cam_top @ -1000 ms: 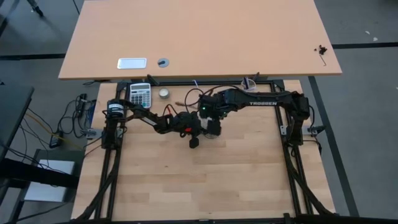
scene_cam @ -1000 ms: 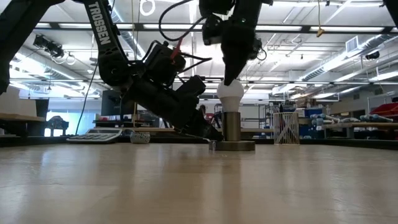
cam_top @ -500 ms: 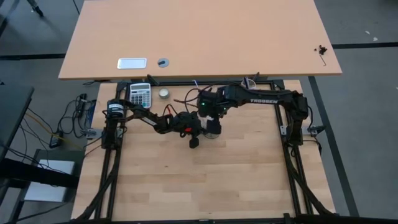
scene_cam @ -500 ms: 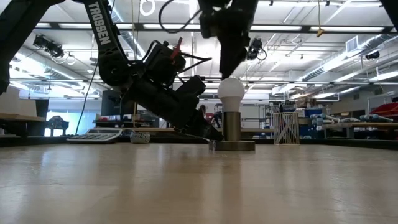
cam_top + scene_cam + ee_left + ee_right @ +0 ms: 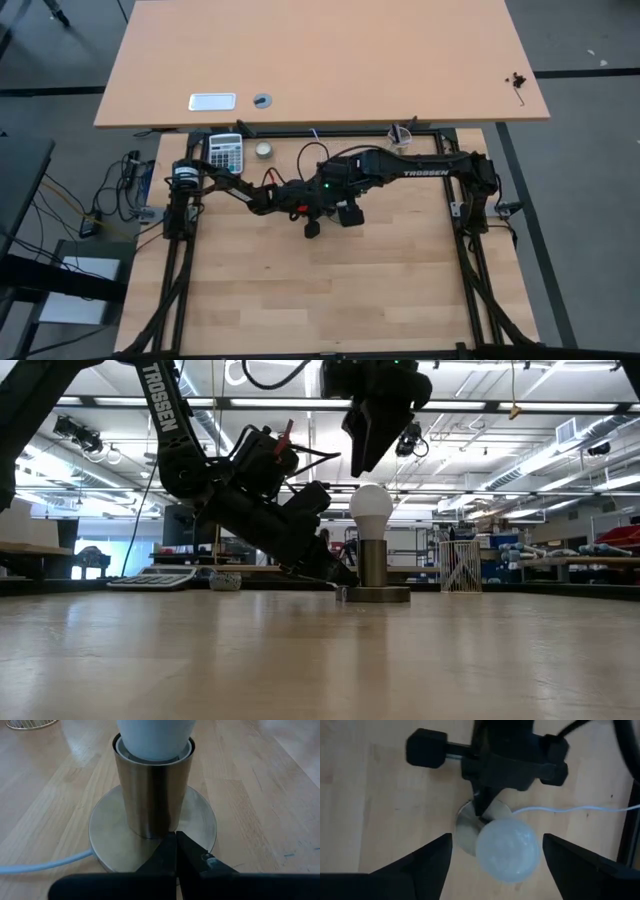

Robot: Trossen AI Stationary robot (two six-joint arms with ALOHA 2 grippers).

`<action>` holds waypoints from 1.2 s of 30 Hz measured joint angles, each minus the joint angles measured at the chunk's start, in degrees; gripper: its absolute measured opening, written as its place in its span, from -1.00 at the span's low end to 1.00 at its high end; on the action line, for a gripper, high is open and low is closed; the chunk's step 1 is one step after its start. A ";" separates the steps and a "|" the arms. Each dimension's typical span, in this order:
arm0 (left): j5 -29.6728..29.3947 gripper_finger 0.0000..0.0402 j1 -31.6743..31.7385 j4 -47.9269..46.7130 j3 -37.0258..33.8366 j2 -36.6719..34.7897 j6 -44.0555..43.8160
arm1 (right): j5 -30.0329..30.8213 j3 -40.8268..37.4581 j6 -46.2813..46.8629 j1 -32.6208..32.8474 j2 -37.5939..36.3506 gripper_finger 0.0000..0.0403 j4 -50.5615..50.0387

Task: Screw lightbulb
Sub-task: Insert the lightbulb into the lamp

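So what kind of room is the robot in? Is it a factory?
More likely a big workshop or robot lab than a factory. Behind the wooden table the low view shows a high ceiling with strip lights and bare pipes, plus workbenches crowded with equipment.

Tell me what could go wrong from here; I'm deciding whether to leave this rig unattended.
The right gripper hangs open above the lightbulb, touching nothing; if the bulb isn't fully threaded into the socket, it may sit loose. The left gripper, shut, presses on the socket base; lifting away could nudge it. The white cord could snag an arm.
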 joint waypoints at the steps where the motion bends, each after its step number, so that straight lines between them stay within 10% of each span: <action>1: 0.00 -0.99 0.00 0.00 0.00 -0.01 -0.02 | 0.00 0.00 -0.34 0.16 0.00 0.59 -0.10; 22: 0.00 -0.99 0.00 0.00 0.00 0.00 -0.03 | -0.47 -5.74 -14.26 -3.09 -0.17 0.66 2.03; 36: 0.00 -0.99 0.00 -0.02 0.02 0.00 -0.04 | 0.76 -9.10 7.98 -3.61 -0.37 0.25 5.24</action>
